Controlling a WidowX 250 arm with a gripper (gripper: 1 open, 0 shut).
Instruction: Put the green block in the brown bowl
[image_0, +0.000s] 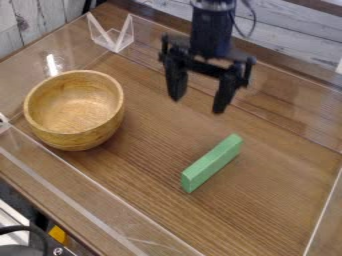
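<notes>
A wooden surface (160, 120) with dark, streaky grain fills the view, walled in by clear plastic panels that catch glare along the near and left edges; behind it runs a pale plank wall. The arm above the hand (197, 88) is cut off by the top of the picture, so only its dark lower part and two black fingers show — they hang pointing down, spread wide apart, with nothing between them. At the bottom left corner some dark gear and a bit of yellow sit under the plastic, too cramped to make out. A small clear plastic piece (112, 32) stands at the back left, hard to read against the wall. The green block (213, 162) is a long, slim, flat bar of plain mid-green, lying flat on the surface at a slant, its far end toward the upper right; it lies below the hand in the picture and apart from it. The brown bowl (40, 122) — round, light wood, thick rim, deep hollow — sits well to the left of the block, upright and empty.
</notes>
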